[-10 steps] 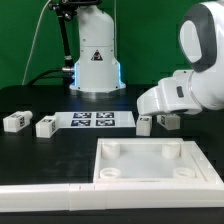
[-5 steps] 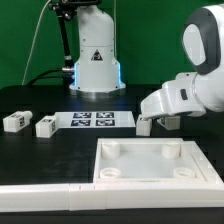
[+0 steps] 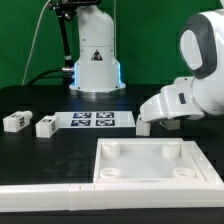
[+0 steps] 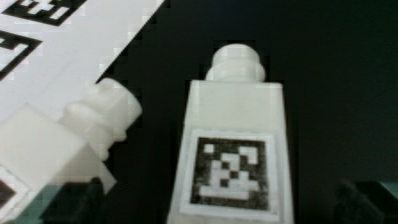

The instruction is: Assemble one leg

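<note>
Low down, the end effector (image 3: 143, 126) (jaws spread) straddles one leg (image 4: 231, 140).

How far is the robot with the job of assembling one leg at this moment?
Done: nothing is mounted; the visible corner sockets of the panel are empty. In hand: the open gripper is lowered around one leg beside the marker board, with its fingers not touching it. Left: grasp it, carry it to a socket and insert it. Three other legs lie unused.
</note>
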Controlling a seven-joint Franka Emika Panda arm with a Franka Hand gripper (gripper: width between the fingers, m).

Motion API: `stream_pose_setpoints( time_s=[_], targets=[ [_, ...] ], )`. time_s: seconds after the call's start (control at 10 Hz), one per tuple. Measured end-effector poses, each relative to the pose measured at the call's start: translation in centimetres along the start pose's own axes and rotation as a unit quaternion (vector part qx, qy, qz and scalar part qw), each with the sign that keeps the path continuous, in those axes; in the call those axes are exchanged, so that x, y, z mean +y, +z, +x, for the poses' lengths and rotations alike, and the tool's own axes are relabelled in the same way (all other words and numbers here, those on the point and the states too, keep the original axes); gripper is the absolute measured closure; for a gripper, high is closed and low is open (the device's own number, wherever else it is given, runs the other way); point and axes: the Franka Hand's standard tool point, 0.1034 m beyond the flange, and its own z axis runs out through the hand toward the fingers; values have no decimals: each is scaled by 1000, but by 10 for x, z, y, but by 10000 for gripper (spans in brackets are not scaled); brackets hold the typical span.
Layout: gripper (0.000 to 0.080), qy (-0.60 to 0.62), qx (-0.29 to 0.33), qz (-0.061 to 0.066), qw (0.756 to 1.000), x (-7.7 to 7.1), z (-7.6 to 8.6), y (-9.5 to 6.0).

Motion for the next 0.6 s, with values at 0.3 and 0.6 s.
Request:
stream_pose_setpoints(
  time_s=[0.3, 0.6],
  targets=[
    [264, 0, 0, 0, 1000, 0, 0, 0],
    [506, 0, 0, 0, 1000, 0, 0, 0]
  ],
)
